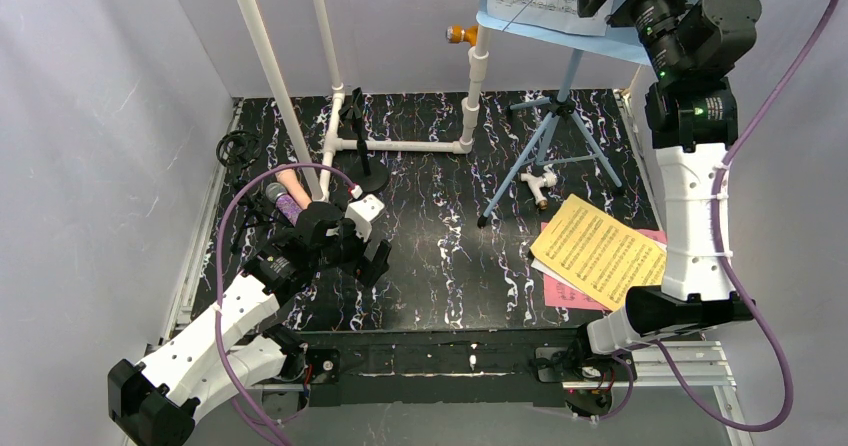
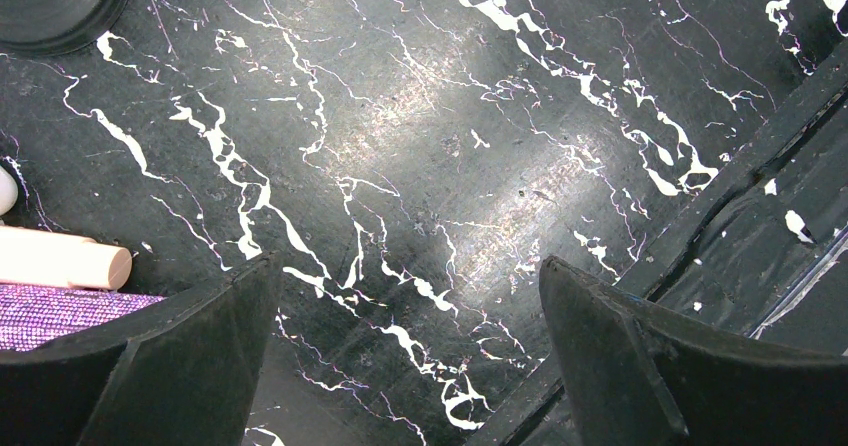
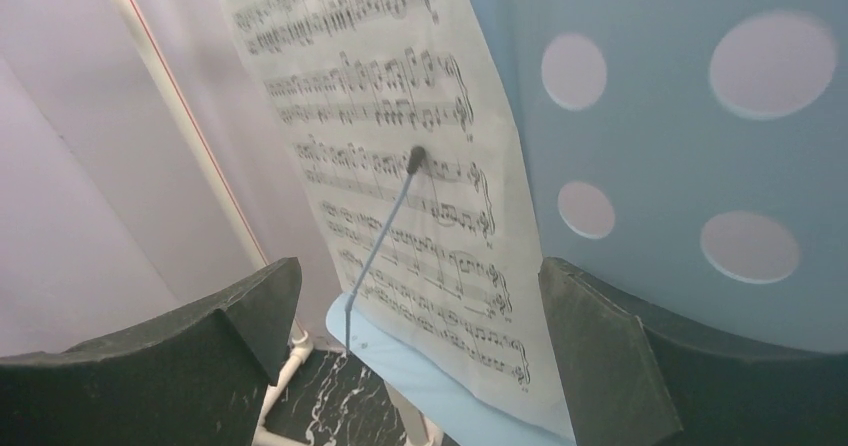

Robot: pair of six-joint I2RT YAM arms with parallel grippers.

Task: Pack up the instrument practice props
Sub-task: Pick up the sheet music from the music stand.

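my left gripper (image 2: 410, 278) wide open, empty | my right gripper (image 3: 418, 271) wide open, empty | blue rack (image 3: 660, 156): one page (image 3: 370, 86) of printed notes | lower right: maybe three loose sheets (image 1: 600, 251)

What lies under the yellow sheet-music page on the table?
Under the yellow page, a pink page shows at the near and right edges, and a white sliver shows at the left. The yellow page covers most of both, so any further sheets cannot be seen.

Overhead view; wrist views close on table (image 2: 400, 166), rack (image 3: 660, 146)
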